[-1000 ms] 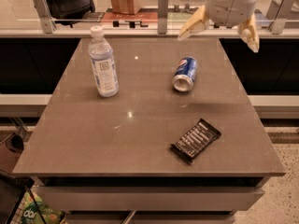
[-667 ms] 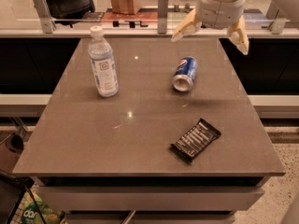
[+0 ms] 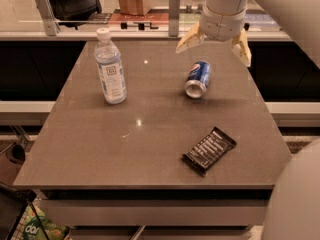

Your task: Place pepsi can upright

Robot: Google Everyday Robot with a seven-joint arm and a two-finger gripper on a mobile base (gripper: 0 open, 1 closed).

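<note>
The pepsi can [image 3: 197,79] lies on its side on the grey table [image 3: 150,134], right of centre, its silver end facing me. My gripper [image 3: 214,46] hangs above the table's far edge, just behind and above the can, not touching it. Its two cream fingers [image 3: 188,39] are spread wide apart and empty.
A clear water bottle [image 3: 110,68] with a white cap stands upright at the back left. A dark snack bar wrapper [image 3: 209,150] lies at the front right. A glass barrier and shelf run behind the table. My arm fills the right edge of the view.
My gripper has moved left and lower, from the table's far right corner to a spot just behind the can. The can, bottle and wrapper have not moved.
</note>
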